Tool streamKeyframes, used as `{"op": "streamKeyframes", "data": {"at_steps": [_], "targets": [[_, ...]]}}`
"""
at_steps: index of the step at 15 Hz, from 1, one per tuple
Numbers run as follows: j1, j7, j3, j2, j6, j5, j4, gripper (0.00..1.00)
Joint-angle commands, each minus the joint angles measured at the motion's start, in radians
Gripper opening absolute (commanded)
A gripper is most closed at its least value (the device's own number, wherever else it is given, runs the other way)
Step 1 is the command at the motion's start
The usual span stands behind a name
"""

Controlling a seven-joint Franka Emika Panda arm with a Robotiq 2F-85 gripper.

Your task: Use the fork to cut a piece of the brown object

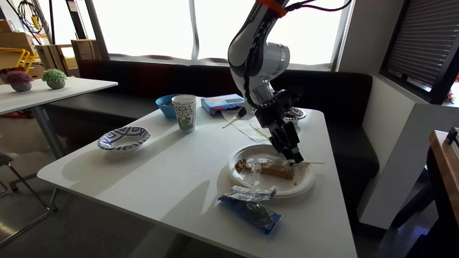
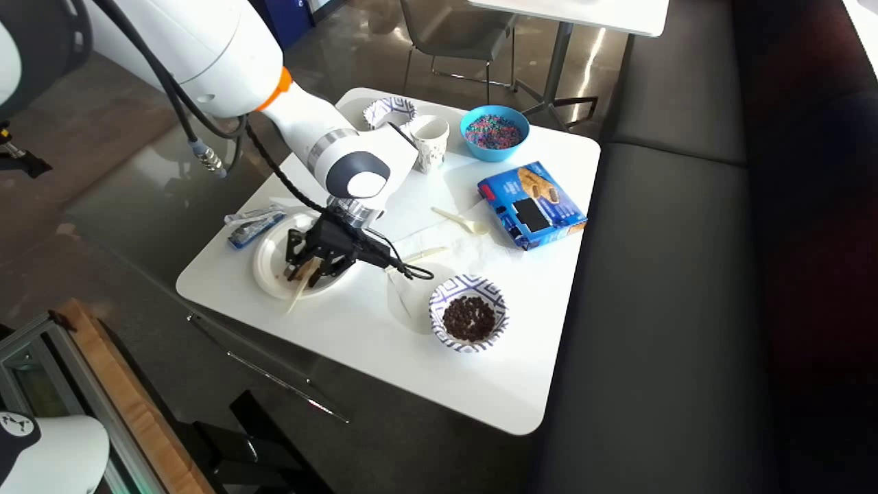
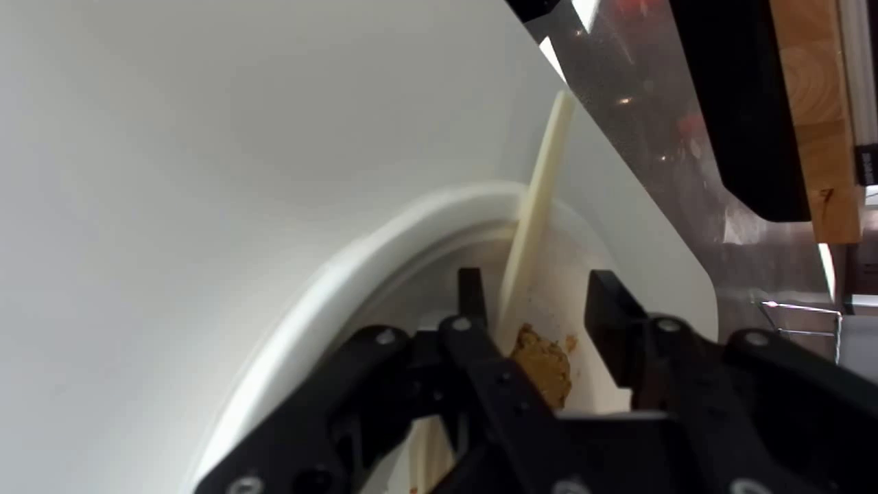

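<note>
The whitish fork [image 1: 313, 162] lies across the white plate [image 1: 306, 187], its handle sticking out past the rim. Its head is at the brown object [image 1: 277, 171], a tan bar on the plate; whether they touch is unclear. My gripper [image 1: 294, 157] is low over the plate. In the wrist view the gripper [image 3: 537, 278] is open, with the fork's handle [image 3: 535, 213] between the fingers, nearer the left one and apart from the right one. One end of the brown object [image 3: 547, 370] shows between the fingers; the rest is hidden behind the gripper. Crumbs [image 1: 243, 166] lie beside it.
A blue crinkled wrapper [image 1: 252, 209] lies beside the plate. A pale spoon [image 2: 470, 223] and another pale utensil [image 2: 426, 254] lie near a napkin. A patterned bowl [image 2: 439, 309], blue box [image 2: 555, 223], paper cup [image 2: 431, 147] and blue bowl [image 2: 488, 152] stand around.
</note>
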Motion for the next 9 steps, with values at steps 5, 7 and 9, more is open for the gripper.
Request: {"op": "streamKeyframes", "data": {"at_steps": [5, 7, 9], "targets": [[-0.017, -0.039, 0.023, 0.039, -0.017, 0.020, 0.041, 0.33], [-0.018, -0.043, 0.024, 0.040, -0.017, 0.022, 0.044, 0.30], [-0.018, -0.049, 0.024, 0.041, -0.017, 0.023, 0.046, 0.27]]}}
